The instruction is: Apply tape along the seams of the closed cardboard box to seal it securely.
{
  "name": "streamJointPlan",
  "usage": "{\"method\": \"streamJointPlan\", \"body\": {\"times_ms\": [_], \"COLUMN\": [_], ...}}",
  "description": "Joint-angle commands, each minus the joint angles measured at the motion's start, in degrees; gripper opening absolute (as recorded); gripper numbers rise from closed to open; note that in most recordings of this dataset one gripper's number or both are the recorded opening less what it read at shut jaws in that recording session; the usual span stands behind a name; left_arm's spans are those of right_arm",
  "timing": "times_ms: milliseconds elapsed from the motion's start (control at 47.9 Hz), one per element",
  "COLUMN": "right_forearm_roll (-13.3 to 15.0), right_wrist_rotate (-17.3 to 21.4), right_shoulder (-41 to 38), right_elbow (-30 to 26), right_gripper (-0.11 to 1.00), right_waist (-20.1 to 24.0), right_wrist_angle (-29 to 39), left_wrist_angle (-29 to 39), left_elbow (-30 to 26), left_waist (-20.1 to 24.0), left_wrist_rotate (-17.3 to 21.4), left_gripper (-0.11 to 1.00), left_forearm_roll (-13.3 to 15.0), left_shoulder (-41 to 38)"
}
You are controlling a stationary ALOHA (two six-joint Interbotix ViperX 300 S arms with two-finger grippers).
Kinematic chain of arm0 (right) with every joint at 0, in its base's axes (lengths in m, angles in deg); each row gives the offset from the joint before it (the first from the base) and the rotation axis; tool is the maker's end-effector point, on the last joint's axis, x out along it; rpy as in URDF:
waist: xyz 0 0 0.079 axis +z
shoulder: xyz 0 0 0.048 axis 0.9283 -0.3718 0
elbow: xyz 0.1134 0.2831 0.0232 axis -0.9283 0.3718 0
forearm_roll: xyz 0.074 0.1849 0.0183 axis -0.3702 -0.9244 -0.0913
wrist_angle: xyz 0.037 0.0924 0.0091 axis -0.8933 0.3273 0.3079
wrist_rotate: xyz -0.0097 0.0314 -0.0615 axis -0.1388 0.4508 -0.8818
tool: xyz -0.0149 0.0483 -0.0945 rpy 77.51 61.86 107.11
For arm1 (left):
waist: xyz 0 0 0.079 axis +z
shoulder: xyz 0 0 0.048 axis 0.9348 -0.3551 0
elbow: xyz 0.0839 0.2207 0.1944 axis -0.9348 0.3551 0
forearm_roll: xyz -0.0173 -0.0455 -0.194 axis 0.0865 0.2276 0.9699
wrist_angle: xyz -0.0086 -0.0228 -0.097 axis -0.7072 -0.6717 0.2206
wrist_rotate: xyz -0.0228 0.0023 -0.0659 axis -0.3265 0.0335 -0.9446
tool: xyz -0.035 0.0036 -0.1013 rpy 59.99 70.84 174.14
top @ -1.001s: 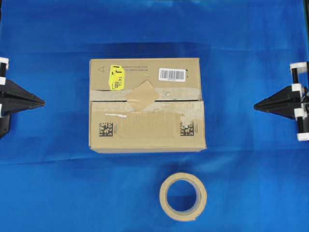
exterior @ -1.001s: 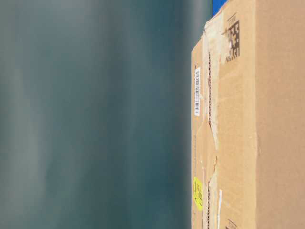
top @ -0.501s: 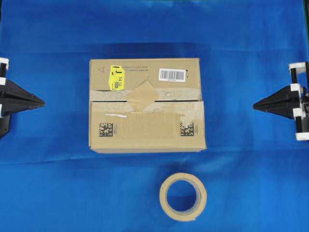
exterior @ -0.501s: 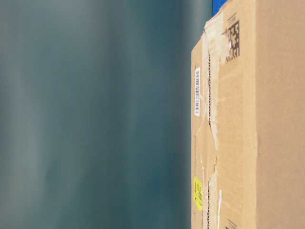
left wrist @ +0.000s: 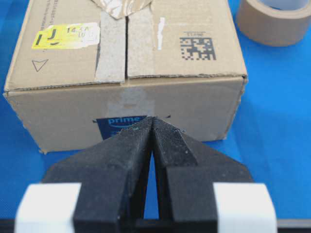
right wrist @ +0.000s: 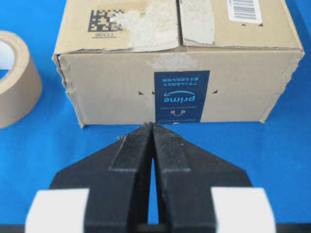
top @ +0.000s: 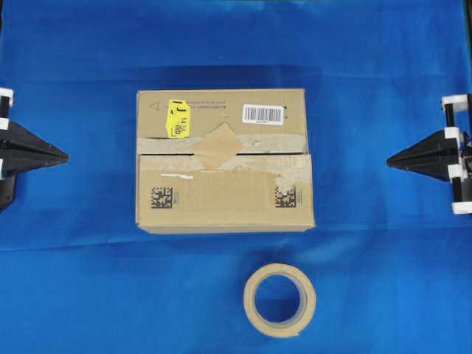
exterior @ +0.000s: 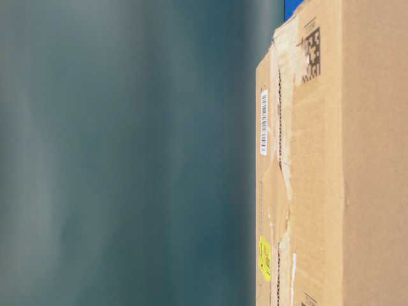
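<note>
Cardboard box [top: 225, 171] sits mid-cloth, both grippers closed and empty.
A square of tape [top: 219, 147] lies across the seam [top: 273, 153] near the box's middle; the tape roll [top: 280, 299] rests by the blue cloth's [top: 74, 295] near edge. Left gripper [top: 65, 155] and right gripper [top: 390, 158] sit at the side edges, fingers together.

The whole scene is seen straight down from above, with the cardboard box [top: 223, 160] at the centre. The table-level view is set very near the box [exterior: 331, 166] and appears turned sideways. Each wrist view is aimed slantwise down at one end of the box [left wrist: 127, 80] [right wrist: 178, 63]; the tape roll [top: 279, 299] is shared too.
</note>
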State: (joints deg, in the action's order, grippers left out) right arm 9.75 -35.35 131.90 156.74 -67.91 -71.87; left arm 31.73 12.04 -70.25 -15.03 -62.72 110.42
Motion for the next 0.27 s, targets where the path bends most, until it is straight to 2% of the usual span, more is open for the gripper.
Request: {"method": "streamJointPlan", "body": {"times_ms": [0, 250], "right_forearm_roll": [0.1, 0.1], "right_wrist_rotate": [0.1, 0.1], "right_shoulder": [-0.2, -0.2], "right_elbow": [-1.1, -1.1], "right_gripper": [0.00, 0.00], "right_waist": [-0.1, -0.2], "right_wrist_angle": [-0.4, -0.4], "left_wrist_angle": [-0.5, -0.7], "left_elbow": [-0.7, -0.7], "left_waist": [0.1, 0.1], "left_wrist_rotate": [0.0, 0.0], "left_gripper": [0.00, 0.00], "left_forearm_roll": [-0.1, 0.0], "left_shoulder": [-0.7, -0.8]}}
